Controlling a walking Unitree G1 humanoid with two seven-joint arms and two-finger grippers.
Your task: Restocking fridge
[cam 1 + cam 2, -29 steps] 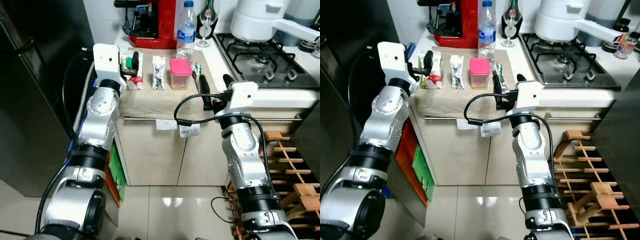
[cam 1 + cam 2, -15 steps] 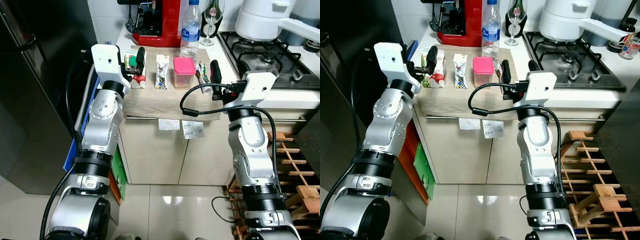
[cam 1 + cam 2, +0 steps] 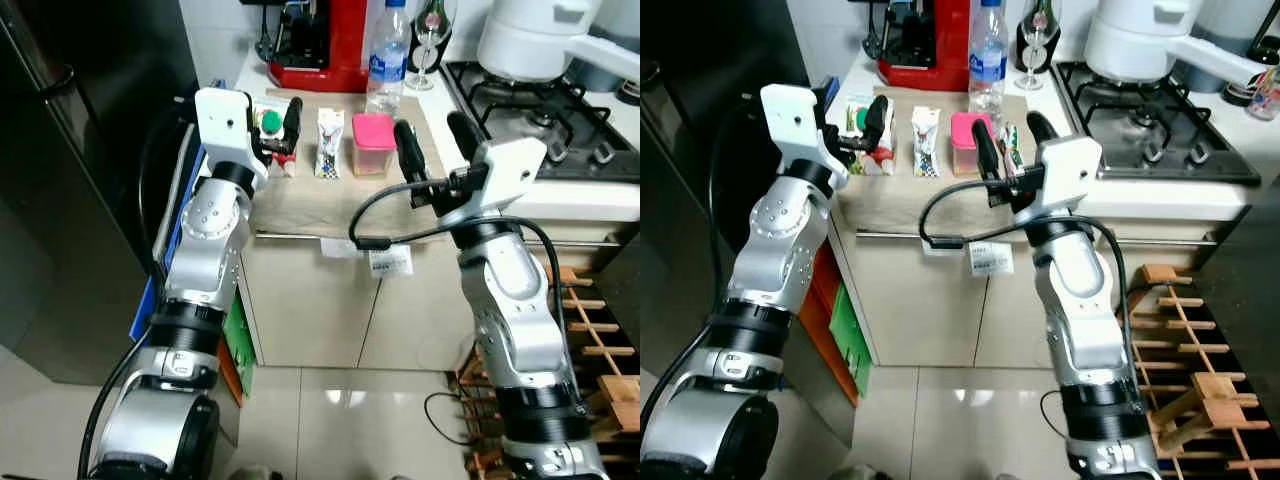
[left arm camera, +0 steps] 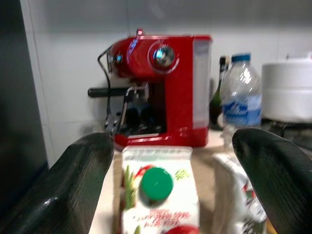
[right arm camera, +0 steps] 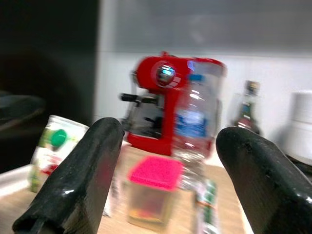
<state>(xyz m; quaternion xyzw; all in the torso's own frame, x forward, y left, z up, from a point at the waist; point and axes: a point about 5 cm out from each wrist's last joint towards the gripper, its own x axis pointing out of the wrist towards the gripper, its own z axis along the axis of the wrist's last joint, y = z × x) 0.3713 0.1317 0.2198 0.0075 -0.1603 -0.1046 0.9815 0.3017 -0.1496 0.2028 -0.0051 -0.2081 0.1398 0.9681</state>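
Pink-lidded tub sits on the beige mat; carton at the mat's far corner; left gripper spread above and in front of the carton; right gripper spread, raised beside the tub.

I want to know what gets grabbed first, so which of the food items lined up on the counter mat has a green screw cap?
The carton at the left end of the row, beyond and below the left gripper's open fingers. The pouch and pink-lidded container beside it have none.
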